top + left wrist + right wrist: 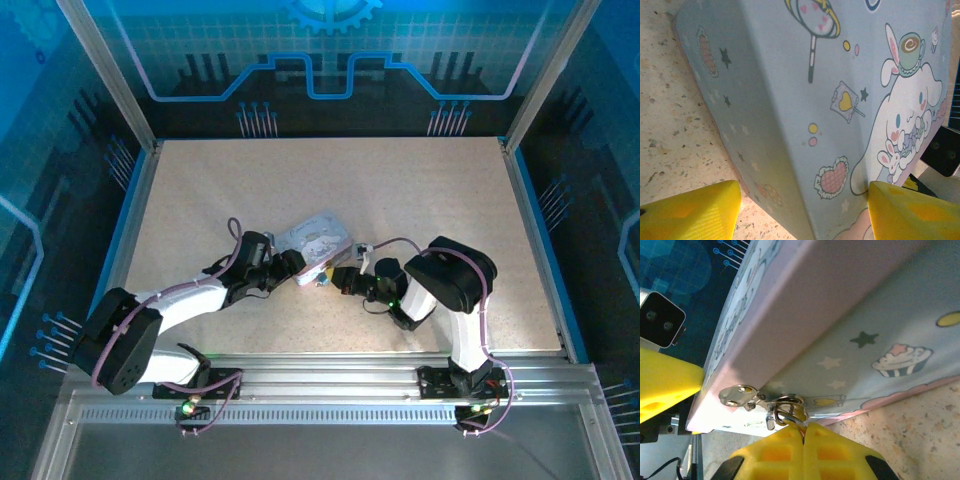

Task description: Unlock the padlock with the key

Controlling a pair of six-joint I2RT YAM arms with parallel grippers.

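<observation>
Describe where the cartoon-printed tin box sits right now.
Top view: the tin box sits central on the table, left gripper at its near-left end, right gripper at its near-right edge.

The left arm (185,300) and the right arm (465,330) have white shells over black joints. Thin purple cables (190,287) loop along each (a green light (393,300) glows on the right one). The fingers (690,212) are yellow, waffle-ribbed blocks

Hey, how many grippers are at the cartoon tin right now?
2. The left gripper straddles one end of the tin, a finger on each side. The right gripper is shut just below the metal hasp on the tin's edge.
</observation>
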